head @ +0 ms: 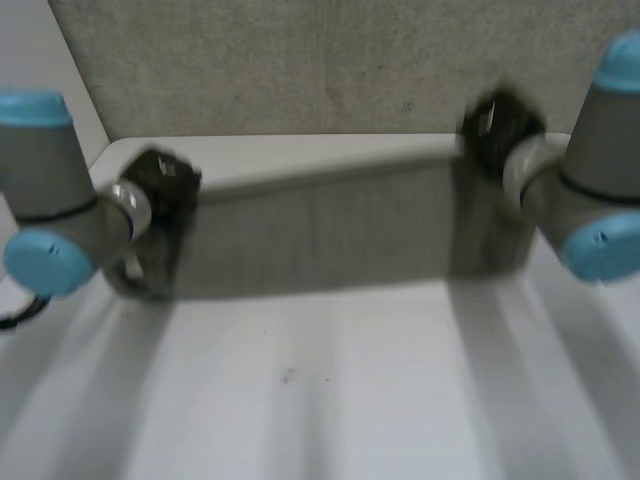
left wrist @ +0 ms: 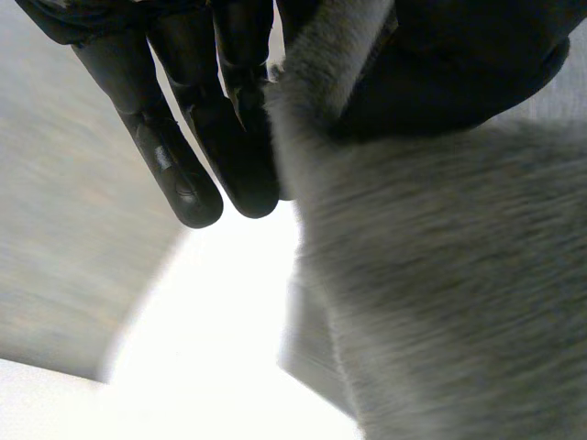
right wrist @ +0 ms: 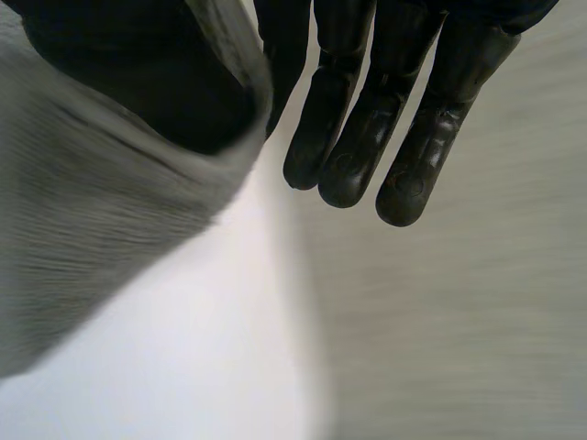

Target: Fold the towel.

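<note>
**Head view.** A grey, fuzzy, rectangular cloth towel (head: 330, 235) is hanging spread out as a wide band between the two hands, over the far part of the white, flat-topped desk (head: 330, 400). The black left hand (head: 160, 195) is gripping the towel's left end. The black right hand (head: 497, 130) is gripping its right end and is sitting nearer the desk's far edge. Whether the towel's lower edge is touching the desk cannot be told. The left arm (head: 45, 200) and the right arm (head: 600, 190), both grey with light-blue caps, are reaching in from the two sides. A grey speckled surface (head: 300, 60) is showing beyond the desk's far edge.

**Left wrist view.** The left hand (left wrist: 174, 156) is clamping the towel (left wrist: 440, 293). A strip of the cloth's edge is running up between the straight fingers (left wrist: 243, 156) and the thumb (left wrist: 459, 64), which is pressing on it. The rest of the cloth is hanging down beside the fingertips, with the desk (left wrist: 220, 339) beneath.

**Right wrist view.** The right hand (right wrist: 413, 137) is pinching the towel (right wrist: 92, 229) in the same manner. The thumb (right wrist: 138, 73) is lying against the cloth's edge and the fingers (right wrist: 353, 137) are extending straight beside it. The cloth is falling away on the thumb's side, above the desk (right wrist: 183, 367).
</note>
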